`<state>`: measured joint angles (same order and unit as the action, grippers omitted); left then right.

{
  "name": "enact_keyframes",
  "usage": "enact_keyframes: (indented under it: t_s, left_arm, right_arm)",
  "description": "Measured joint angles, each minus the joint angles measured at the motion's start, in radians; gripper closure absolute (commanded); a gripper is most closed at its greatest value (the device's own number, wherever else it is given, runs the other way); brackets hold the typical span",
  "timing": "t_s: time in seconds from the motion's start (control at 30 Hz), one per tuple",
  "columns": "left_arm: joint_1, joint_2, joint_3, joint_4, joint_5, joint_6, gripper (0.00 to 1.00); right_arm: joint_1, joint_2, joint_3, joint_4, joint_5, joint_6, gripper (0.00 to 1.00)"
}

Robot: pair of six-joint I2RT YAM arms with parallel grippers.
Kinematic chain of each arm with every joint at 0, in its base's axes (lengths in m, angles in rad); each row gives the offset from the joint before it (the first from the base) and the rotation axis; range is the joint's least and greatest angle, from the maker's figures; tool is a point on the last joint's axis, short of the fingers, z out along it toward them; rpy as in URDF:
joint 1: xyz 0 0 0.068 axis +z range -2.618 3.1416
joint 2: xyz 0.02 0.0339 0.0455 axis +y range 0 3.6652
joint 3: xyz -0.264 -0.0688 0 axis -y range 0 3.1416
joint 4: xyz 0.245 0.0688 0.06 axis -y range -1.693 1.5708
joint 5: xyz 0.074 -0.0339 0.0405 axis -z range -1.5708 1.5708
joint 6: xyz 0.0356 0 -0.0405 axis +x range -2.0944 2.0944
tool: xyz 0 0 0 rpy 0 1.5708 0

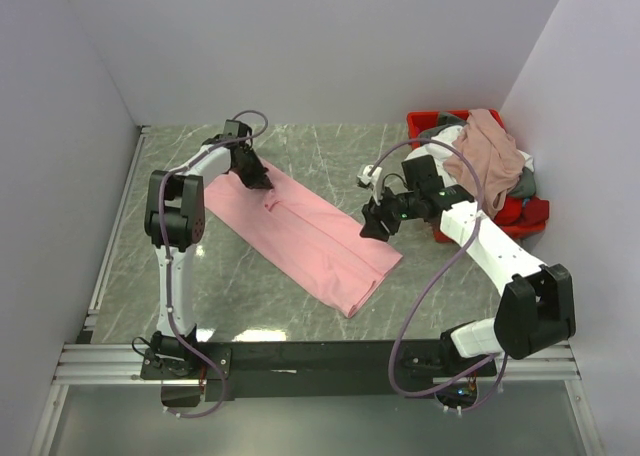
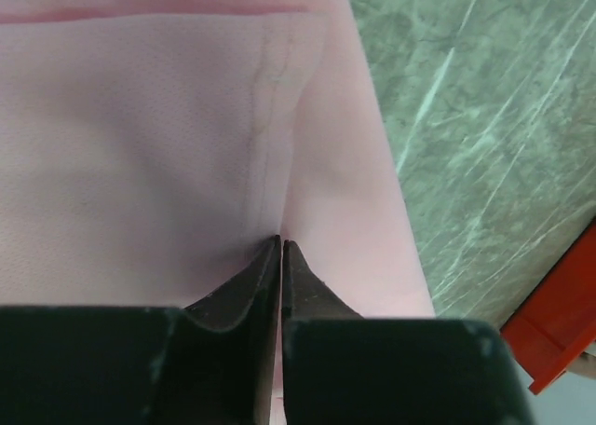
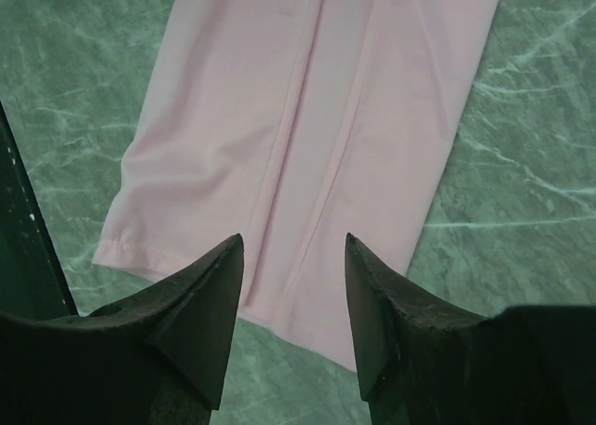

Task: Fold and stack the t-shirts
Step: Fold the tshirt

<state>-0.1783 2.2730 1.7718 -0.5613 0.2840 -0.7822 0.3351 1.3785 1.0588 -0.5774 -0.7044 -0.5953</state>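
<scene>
Top external view: on the green marble table [image 1: 250,296], a pink t-shirt [image 1: 300,231] lies flat as a long, narrow strip, running diagonally from the far left toward the near right, its sides already turned in. Well apart from it, at the far right corner, the red bin [image 1: 425,121] holds the other t-shirts [image 1: 490,151] in a loose heap, a dusty rose one on top and spilling over the rim. The left gripper [image 1: 255,176] sits at the strip's far end; the left wrist view shows its jaws pressed together on a small pinch of the pink cloth, where a stitched seam runs into the tips [image 2: 280,243]. The right gripper [image 1: 378,221] hangs over the near end with its jaws spread wide and nothing between them, the hem visible just below in the right wrist view [image 3: 289,248]. The fold across the length appears not yet made. The risk lies in the grasps. The left hold looks thin and could slip once the cloth is lifted. If the right jaws catch only the top layer, the turned-in sides could fall open and the fold land crooked.
</scene>
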Motion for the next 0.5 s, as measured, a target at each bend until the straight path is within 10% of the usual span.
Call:
enact_keyframes:
  t_s: [0.3,0.5]
  left_arm:
    - [0.0,-0.056,0.018,0.019,-0.018,0.033,0.55]
    - [0.038,-0.435,-0.198,0.113,-0.141,0.081,0.39]
  right_arm:
    - [-0.031,0.045,0.026,-0.028,0.05,-0.024,0.43]
    - [-0.088,0.231,0.126,-0.089,0.135,-0.076,0.39]
